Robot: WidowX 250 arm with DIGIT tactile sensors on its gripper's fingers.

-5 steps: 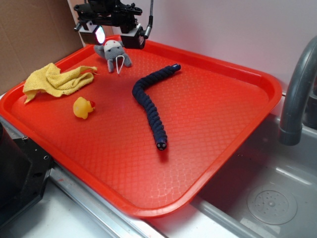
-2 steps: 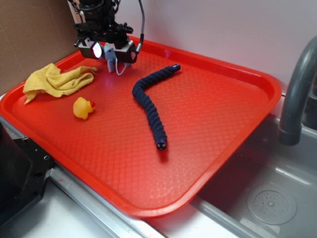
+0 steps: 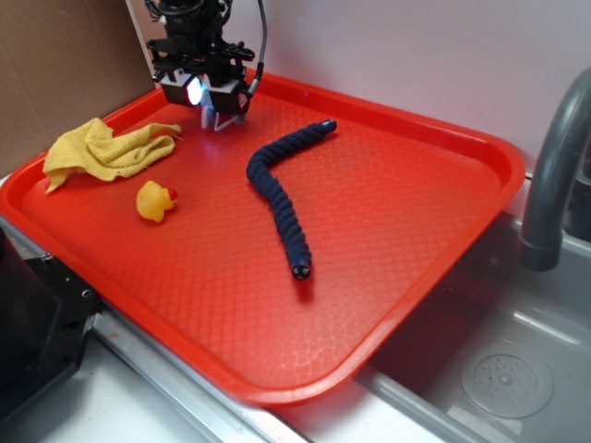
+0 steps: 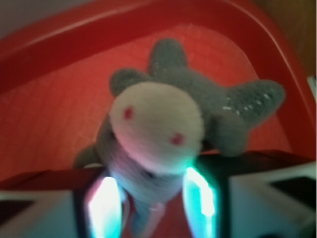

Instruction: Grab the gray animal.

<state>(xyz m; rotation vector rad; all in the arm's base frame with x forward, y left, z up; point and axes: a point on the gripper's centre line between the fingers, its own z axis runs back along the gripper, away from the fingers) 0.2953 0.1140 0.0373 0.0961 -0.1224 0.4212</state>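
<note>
Gripper (image 3: 220, 114) sits low at tray's (image 3: 462, 148) 11 o'clock corner w/ gray animal (image 4: 168, 124) between its fingers (image 4: 104, 203). Fingers spread either side of toy; can't tell if touching. Blue snake (image 3: 277, 194) lies at gripper's 4 o'clock.

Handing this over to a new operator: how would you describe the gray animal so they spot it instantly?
Start at the red tray and go to its far left corner, under the claw. The gray animal lies there, a small plush with a white face patch and pink eyes. The yellow duck and the long dark blue snake look nothing like it.
</note>
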